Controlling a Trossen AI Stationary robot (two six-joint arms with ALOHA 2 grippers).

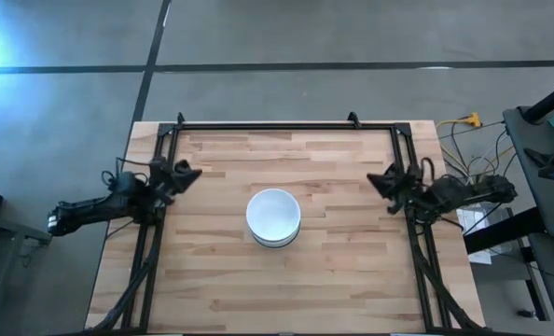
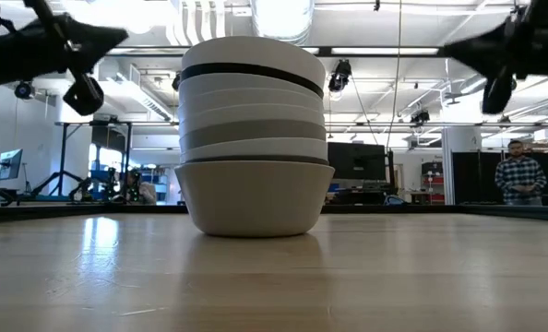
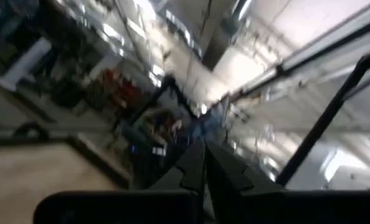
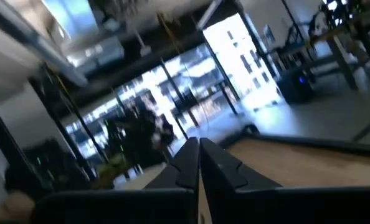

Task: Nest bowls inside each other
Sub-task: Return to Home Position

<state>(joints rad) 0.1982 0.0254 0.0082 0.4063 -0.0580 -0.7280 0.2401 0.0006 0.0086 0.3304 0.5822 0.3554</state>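
The bowls stand nested in one stack [image 1: 274, 217] at the middle of the table, the bottom bowl's base on the wood. In the low view the stack [image 2: 254, 138] shows white, grey and dark rims, a white bowl on top. My left gripper [image 1: 192, 173] hovers shut at the table's left side, well clear of the stack; its shut fingers show in the left wrist view [image 3: 205, 163]. My right gripper [image 1: 374, 180] hovers shut at the right side, also clear; its fingers show in the right wrist view [image 4: 199, 158].
A black frame [image 1: 286, 125] runs along the table's far edge and down both sides under the arms. Bare wood lies all around the stack. Cables and equipment [image 1: 501, 177] sit off the table's right. A person [image 2: 519, 175] stands in the room behind.
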